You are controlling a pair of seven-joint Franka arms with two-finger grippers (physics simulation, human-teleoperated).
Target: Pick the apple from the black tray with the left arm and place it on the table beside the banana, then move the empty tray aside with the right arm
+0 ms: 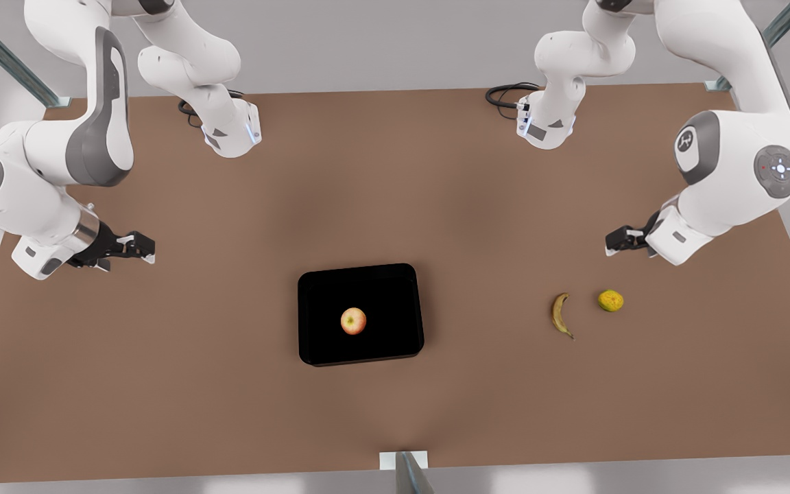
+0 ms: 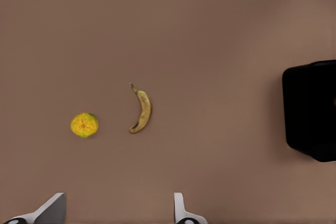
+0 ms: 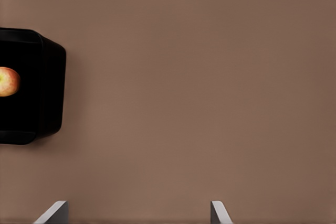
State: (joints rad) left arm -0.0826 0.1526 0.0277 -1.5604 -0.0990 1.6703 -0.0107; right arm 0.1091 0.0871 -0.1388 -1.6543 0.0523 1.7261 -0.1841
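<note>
The red-and-yellow apple (image 1: 353,320) (image 3: 8,81) lies in the middle of the glossy black tray (image 1: 395,288) (image 3: 50,93) (image 2: 312,108) at the table's centre. The banana (image 1: 560,313) (image 2: 142,110) rests on the table towards the front view's right. My left gripper (image 1: 618,241) (image 2: 118,211) hovers open above the table just behind the banana, with nothing between its fingers. At the front view's left, my right gripper (image 1: 141,248) (image 3: 136,212) hangs open and empty, well apart from the tray.
A yellow-green bumpy citrus fruit (image 1: 610,300) (image 2: 84,125) sits close beside the banana, on the side away from the tray. Bare brown table (image 1: 491,206) stretches between tray and banana. Both arm bases stand at the table's far edge.
</note>
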